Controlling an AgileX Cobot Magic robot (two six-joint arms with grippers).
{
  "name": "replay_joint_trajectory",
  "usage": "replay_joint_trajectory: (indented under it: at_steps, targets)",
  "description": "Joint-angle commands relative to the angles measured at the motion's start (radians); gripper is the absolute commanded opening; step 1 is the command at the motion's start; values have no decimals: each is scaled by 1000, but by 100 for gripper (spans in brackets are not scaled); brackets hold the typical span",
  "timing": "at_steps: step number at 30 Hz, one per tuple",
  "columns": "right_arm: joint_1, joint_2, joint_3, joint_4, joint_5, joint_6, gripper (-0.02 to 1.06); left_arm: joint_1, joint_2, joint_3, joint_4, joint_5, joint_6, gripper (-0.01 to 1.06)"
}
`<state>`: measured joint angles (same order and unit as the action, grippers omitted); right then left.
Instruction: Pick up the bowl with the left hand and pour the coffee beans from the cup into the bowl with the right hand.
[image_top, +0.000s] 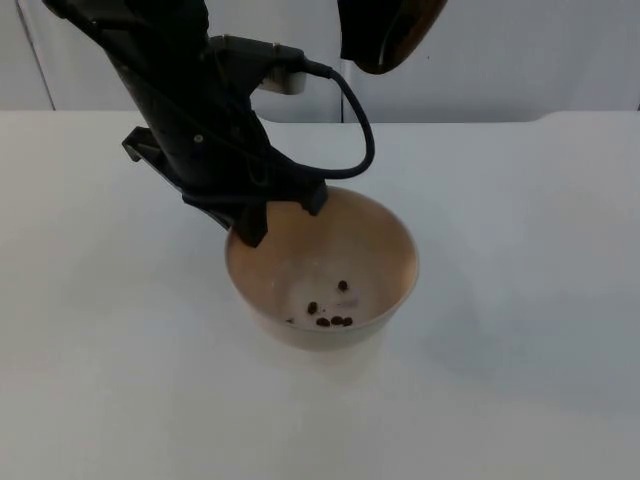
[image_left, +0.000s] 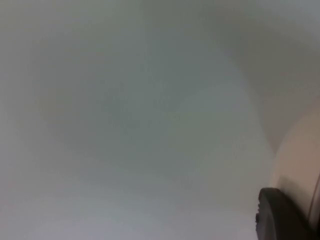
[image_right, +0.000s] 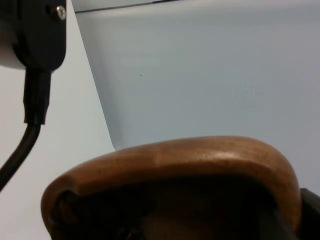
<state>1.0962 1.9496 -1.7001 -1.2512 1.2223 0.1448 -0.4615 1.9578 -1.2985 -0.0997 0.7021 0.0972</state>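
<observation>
A beige bowl (image_top: 385, 250) sits at the middle of the white table, with a few dark coffee beans (image_top: 330, 318) on its bottom. My left gripper (image_top: 282, 215) is shut on the bowl's far-left rim. The left wrist view shows the bowl's wall (image_left: 300, 150) beside a black fingertip (image_left: 280, 215). I cannot tell whether the bowl is lifted off the table. A brown wooden cup (image_top: 410, 30) hangs high above and behind the bowl, tilted, with my right gripper (image_top: 375, 35) shut on it. Its rounded rim (image_right: 200, 155) is close up in the right wrist view.
The white table top (image_top: 520, 300) spreads around the bowl on all sides. The grey partition wall (image_top: 520, 50) stands along the table's far edge, behind the cup.
</observation>
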Motion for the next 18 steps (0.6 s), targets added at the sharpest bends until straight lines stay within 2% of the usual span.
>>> replay_joint_trajectory:
  at_steps: [1, 18]
  targets:
    - [4, 0, 0, -20, -1, 7, 0, -5, -5, 0, -15, -2, -2, 0]
    - [4, 0, 0, -27, -1, -7, 0, -5, -5, 0, -15, 0, -2, 0]
